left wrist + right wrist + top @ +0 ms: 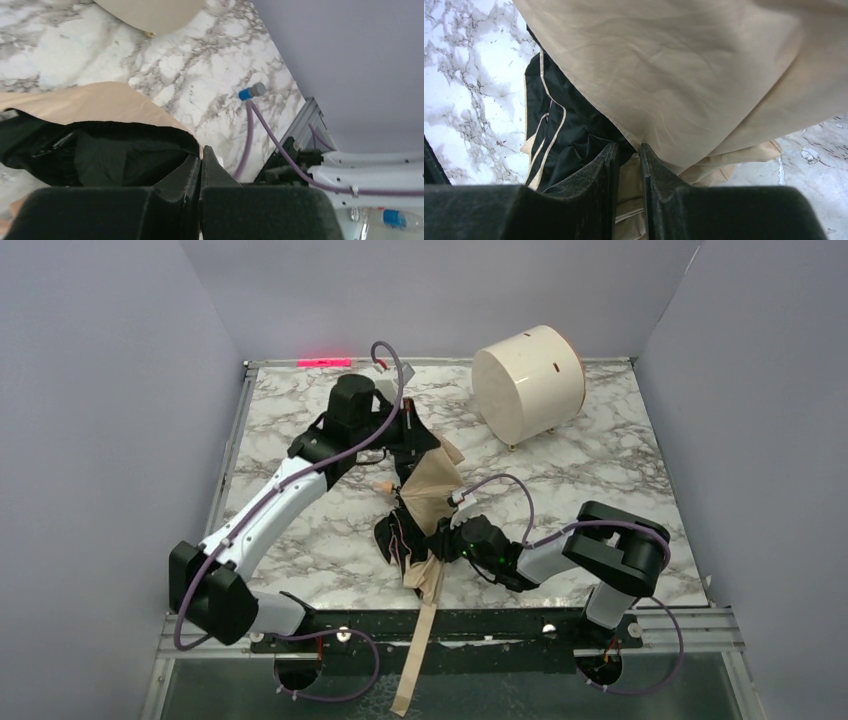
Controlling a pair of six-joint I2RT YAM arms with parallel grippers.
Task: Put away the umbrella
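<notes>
The umbrella (432, 490) lies half-collapsed mid-table, beige fabric over a black underside, with its small peach knob (381, 483) to the left. Its long tan strap (420, 640) hangs over the table's near edge. My left gripper (408, 440) is at the umbrella's far end. In the left wrist view its jaws (202, 150) are pressed together on a thin edge of the umbrella (90, 102) fabric. My right gripper (447, 537) is at the near end. In the right wrist view it (628, 147) is shut on a fold of the umbrella (684, 65) cloth.
A white cylindrical drum (528, 380) lies on its side at the back right; its rim (150, 12) shows in the left wrist view. Grey walls enclose the marble table (620, 470) on three sides. Purple cables loop over both arms.
</notes>
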